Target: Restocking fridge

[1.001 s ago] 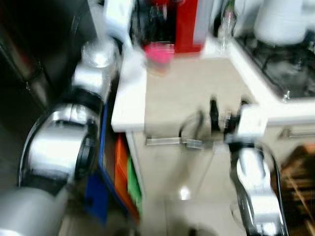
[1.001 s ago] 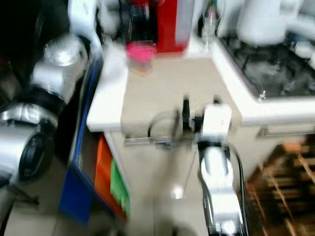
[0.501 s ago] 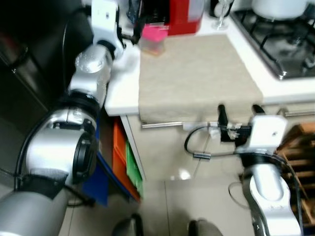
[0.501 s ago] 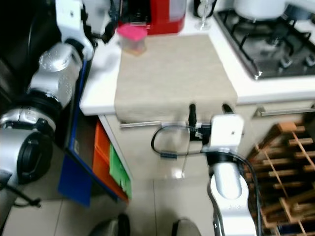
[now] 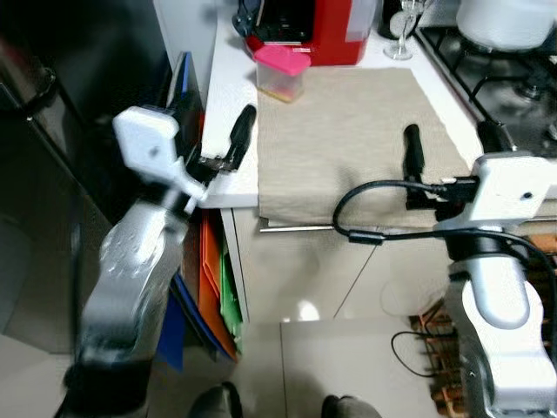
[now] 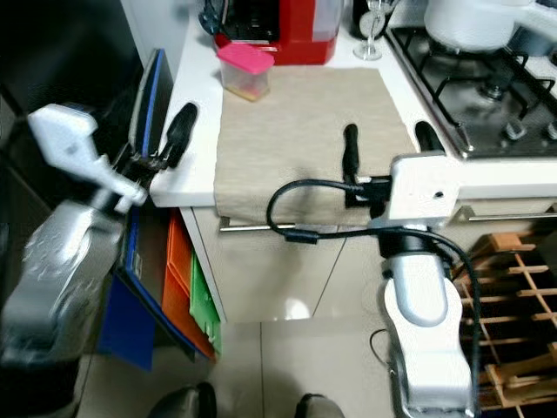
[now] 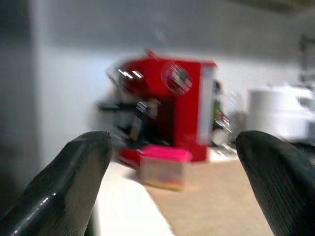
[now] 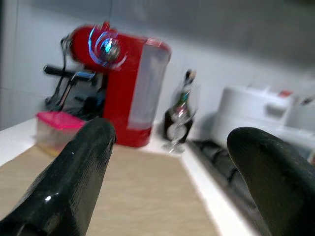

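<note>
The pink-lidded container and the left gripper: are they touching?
Apart. In the left eye view the left gripper sits at the counter edge, with bare white counter between it and the container.

A home kitchen is shown. A white worktop [image 6: 196,104] is covered by a beige cloth mat [image 6: 305,131]. Behind the mat, a red espresso machine [image 6: 278,30] and a stemmed wine glass [image 6: 372,26] are set. Beside the mat, a gas hob with black pan supports [image 6: 487,96] is fitted, and a white pot [image 6: 466,19] is placed on it.
</note>
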Motion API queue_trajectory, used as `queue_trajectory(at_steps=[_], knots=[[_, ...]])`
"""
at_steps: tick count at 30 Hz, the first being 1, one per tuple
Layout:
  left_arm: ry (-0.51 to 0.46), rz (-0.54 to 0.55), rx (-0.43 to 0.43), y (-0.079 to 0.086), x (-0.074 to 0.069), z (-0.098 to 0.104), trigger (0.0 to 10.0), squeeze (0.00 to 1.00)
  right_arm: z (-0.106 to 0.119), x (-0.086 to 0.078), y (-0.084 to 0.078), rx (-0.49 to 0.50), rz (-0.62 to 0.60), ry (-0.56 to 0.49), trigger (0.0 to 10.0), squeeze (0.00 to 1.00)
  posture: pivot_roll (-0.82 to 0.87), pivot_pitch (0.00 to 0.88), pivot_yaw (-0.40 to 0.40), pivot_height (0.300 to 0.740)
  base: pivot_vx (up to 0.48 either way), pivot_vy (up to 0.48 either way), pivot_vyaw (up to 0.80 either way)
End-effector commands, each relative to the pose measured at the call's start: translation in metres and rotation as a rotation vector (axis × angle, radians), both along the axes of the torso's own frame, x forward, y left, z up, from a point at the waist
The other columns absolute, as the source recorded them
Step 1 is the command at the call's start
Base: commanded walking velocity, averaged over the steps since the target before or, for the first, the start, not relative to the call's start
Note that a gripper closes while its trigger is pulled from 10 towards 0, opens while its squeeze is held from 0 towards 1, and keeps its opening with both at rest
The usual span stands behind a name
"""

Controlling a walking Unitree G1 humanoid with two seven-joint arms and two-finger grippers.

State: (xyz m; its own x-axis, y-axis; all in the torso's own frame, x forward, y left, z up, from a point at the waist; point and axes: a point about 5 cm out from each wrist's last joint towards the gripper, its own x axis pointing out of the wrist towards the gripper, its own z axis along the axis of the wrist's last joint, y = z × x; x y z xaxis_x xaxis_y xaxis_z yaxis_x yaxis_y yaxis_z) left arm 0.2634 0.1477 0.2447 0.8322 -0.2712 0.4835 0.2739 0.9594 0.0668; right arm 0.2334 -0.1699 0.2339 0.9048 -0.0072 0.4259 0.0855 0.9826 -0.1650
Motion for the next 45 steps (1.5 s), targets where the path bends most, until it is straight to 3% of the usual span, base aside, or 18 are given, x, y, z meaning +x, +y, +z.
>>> queue_trajectory(at_steps=[1, 4, 15, 34, 42, 45], knots=[[-0.032, 0.022, 0.026, 0.0, -0.006, 0.007, 10.0, 0.0, 0.012, -0.004, -0.002, -0.009, 0.007, -0.046, 10.0, 0.0, -0.04, 0.0, -0.023, 0.74, 0.0, 0.0, 0.0], [-0.087, 0.033, 0.062, -0.008, -0.003, 0.02, 10.0, 0.0, 0.032, 0.002, -0.001, -0.038, 0.012, -0.154, 10.0, 0.0, -0.05, 0.0, -0.026, 0.74, 0.0, 0.0, 0.0], [-0.189, -0.044, 0.027, -0.032, 0.011, 0.047, 10.0, 0.0, 0.037, 0.021, 0.009, -0.02, 0.042, -0.209, 10.0, 0.0, -0.07, 0.0, 0.012, 0.74, 0.326, 0.0, 0.0], [-0.207, -0.138, 0.101, -0.051, 0.02, 0.05, 10.0, 0.0, 0.033, 0.032, 0.011, -0.033, 0.048, -0.214, 10.0, 0.0, -0.07, 0.0, 0.013, 0.74, 0.459, 0.0, 0.0], [-0.121, -0.144, 0.12, -0.058, 0.031, 0.041, 10.0, 0.0, 0.029, 0.035, 0.011, -0.026, 0.046, -0.199, 10.0, 0.0, -0.07, 0.0, 0.021, 0.74, 0.31, 0.0, 0.0], [-0.1, -0.158, 0.089, -0.055, 0.034, 0.04, 10.0, 0.0, 0.028, 0.041, 0.01, -0.01, 0.052, -0.182, 10.0, 0.0, -0.07, 0.0, 0.021, 0.74, 0.0, 0.0, 0.0]])
